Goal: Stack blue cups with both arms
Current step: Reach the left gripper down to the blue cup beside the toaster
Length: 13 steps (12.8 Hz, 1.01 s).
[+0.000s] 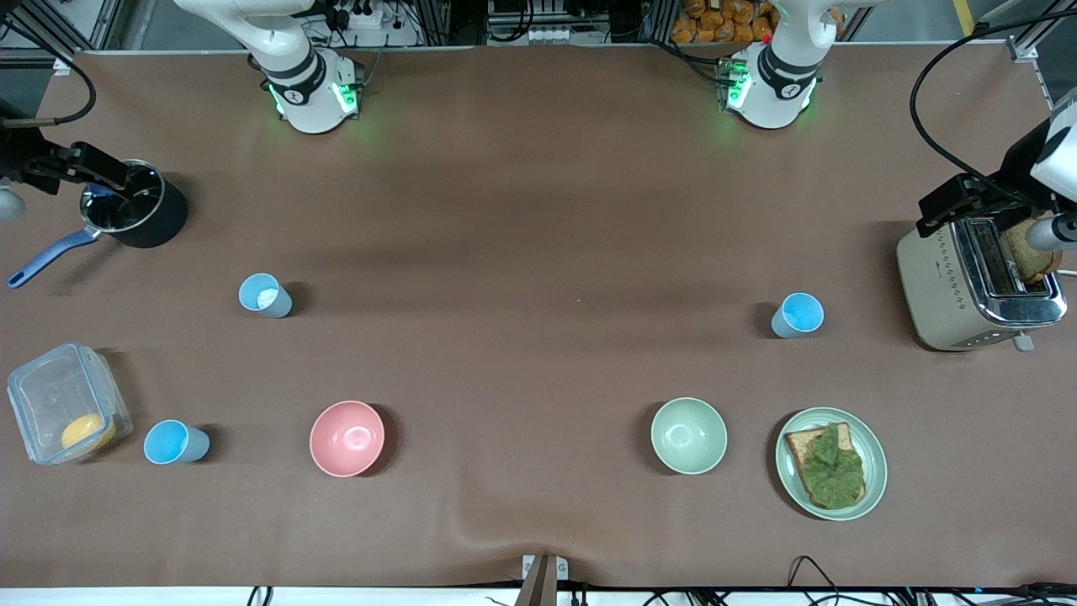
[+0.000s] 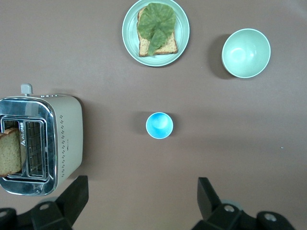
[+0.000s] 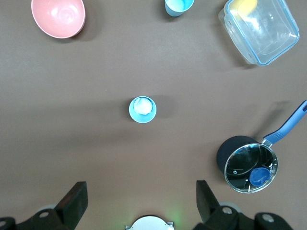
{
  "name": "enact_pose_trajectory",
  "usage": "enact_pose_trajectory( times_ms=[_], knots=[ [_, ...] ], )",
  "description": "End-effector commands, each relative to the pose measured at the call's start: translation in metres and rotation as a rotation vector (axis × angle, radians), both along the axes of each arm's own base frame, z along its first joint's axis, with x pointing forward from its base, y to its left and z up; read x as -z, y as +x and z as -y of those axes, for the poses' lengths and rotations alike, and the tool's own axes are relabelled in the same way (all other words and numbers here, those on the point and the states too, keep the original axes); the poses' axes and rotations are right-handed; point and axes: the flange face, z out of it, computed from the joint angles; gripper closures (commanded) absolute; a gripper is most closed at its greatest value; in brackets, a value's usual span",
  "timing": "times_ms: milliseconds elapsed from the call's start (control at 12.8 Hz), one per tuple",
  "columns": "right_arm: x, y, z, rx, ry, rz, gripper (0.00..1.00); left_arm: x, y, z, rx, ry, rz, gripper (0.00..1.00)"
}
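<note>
Three blue cups upright, well apart on tabletop (image 1: pixel 538 210)
Left hand (image 2: pixel 139 201) spread over cup (image 2: pixel 159 125); right hand (image 3: pixel 139 201) spread over cup (image 3: pixel 142 109); third cup (image 1: pixel 172 443) beside lidded box (image 1: pixel 63 404)

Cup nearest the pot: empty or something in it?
Not empty: the blue cup stands upright with a white lump inside, seen in front and right wrist views.

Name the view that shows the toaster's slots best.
The left wrist view: it looks straight down into the toaster, both slots visible, a bread slice in one. The front view shows the toaster partly covered by the left arm. The right wrist view misses it.
</note>
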Motion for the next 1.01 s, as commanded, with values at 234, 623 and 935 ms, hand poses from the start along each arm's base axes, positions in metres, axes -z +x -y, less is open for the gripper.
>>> enact_pose_trajectory(
  times_ms=[234,623,935],
  knots=[
    [-0.004,0.003,-0.001,-0.009,0.018,0.000,0.00,0.025,0.013,-0.027,-0.051,-0.016,-0.080,0.00],
    [-0.002,0.004,-0.003,-0.009,0.017,-0.006,0.00,0.206,0.049,-0.025,-0.045,-0.027,-0.213,0.00],
    [0.009,0.010,-0.009,-0.021,0.017,-0.025,0.00,0.286,0.040,-0.024,-0.044,-0.029,-0.192,0.00]
  ],
)
